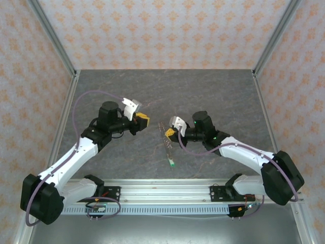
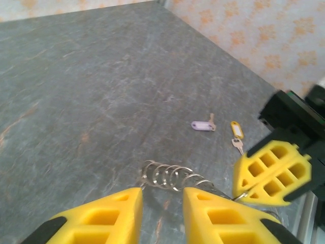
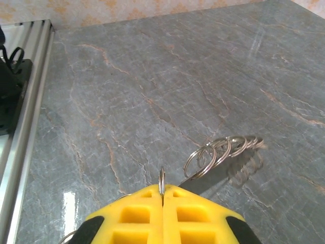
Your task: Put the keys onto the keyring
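— While the right gripper (image 3: 162,189) is in view, what does it hold?
— Its jaws are pressed together on one ring of the keyring (image 3: 223,148); the other linked rings stretch away from the tips.
— And the left gripper (image 2: 162,193)?
— A narrow gap stands between its yellow fingers (image 2: 109,213), with nothing in it, and the tips are just short of the keyring.
— The keys?
— Both lie on the table (image 2: 76,76) beyond the keyring and apart from it: the whitish key (image 2: 203,125), and near it the yellow-headed key (image 2: 236,133).

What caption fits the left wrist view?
Left tool open at the keyring, right tool pinching it partway along; two keys lie on the table.
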{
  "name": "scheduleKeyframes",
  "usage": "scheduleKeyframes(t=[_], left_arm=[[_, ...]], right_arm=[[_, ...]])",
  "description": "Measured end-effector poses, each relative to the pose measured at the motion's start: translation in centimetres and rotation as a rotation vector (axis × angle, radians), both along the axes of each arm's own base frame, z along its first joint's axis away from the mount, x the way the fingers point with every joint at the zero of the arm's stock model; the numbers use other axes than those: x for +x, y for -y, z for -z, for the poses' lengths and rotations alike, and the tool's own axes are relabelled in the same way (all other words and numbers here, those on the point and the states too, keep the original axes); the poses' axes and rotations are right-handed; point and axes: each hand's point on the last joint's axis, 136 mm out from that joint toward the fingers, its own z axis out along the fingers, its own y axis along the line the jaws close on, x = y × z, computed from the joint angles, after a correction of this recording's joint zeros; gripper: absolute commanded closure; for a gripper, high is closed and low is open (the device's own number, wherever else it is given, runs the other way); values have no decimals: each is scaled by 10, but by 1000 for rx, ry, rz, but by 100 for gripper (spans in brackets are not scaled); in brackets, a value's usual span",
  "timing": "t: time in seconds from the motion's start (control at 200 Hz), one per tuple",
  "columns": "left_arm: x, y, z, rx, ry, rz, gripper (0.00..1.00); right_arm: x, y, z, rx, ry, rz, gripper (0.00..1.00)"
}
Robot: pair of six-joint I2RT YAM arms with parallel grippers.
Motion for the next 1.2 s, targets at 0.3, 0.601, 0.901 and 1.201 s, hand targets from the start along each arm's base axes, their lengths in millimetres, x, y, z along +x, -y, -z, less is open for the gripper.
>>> scheduleKeyframes(t=[0.3,0.601,0.901,1.201], left_arm=[[-33,25,29,63,28,144,90],[-56,51,39,98,121,284,94],[-49,64,63,139,124,370,94],[-43,75,60,160,176,441,96]], right_arm=[[-4,3,-1,13,-19,-85,100],[0,9,4,-7,-19,-140,100],[-2,7,1,-33,1,-198,100],[-4,7,14,-59,-40,-228,100]])
